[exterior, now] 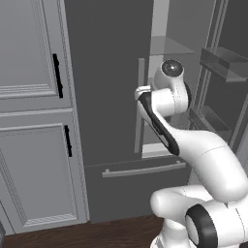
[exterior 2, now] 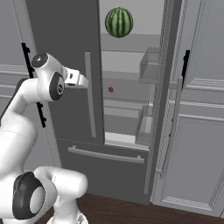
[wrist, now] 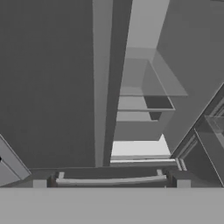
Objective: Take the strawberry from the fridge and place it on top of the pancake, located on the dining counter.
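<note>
Hidden and cut-off parts at the open fridge

The strawberry (exterior 2: 110,89) is too small to make out its shape. The fridge (exterior: 111,97) runs off the top edge, and the arm hides part of its interior shelves.

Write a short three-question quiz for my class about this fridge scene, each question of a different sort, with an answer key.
1. True or false: the right door of the fridge stands open.
2. Which sits on the higher shelf: A) the strawberry or B) the watermelon?
3. Fill in: the gripper hangs in front of the fridge's closed ____ door.

Key
1. True.
2. B, the watermelon.
3. Left; the jaws are open and hold nothing.
</note>
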### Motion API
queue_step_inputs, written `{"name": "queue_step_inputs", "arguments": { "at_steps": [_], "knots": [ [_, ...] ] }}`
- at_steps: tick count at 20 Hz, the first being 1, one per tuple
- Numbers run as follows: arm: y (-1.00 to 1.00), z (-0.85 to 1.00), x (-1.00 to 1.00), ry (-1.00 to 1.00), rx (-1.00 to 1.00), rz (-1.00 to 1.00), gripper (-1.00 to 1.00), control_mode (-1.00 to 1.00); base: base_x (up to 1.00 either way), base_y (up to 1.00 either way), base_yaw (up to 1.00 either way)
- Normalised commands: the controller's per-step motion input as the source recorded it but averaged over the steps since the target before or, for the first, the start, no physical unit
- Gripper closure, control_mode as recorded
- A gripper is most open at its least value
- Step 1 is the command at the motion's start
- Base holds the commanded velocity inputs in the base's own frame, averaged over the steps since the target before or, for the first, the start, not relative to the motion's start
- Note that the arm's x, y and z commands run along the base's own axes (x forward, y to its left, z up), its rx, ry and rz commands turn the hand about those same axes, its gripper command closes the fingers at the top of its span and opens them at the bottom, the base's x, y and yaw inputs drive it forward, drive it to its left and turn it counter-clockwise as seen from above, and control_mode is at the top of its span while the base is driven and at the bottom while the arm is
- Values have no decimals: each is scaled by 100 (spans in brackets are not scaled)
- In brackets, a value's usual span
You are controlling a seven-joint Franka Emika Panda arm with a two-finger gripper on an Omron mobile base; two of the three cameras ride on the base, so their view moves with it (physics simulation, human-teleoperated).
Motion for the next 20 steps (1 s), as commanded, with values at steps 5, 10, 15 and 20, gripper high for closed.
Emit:
{"name": "queue_step_inputs", "arguments": {
  "at_steps": [5,10,15,20],
  "knots": [
    [0,-10,44,0,1,6,-100,-100,0,0,0],
    [0,-18,41,0,0,4,-100,-100,0,0,0],
    [0,-24,52,0,0,4,-100,-100,0,0,0],
    [0,-24,53,0,0,1,-100,-100,0,0,0]
  ]
}}
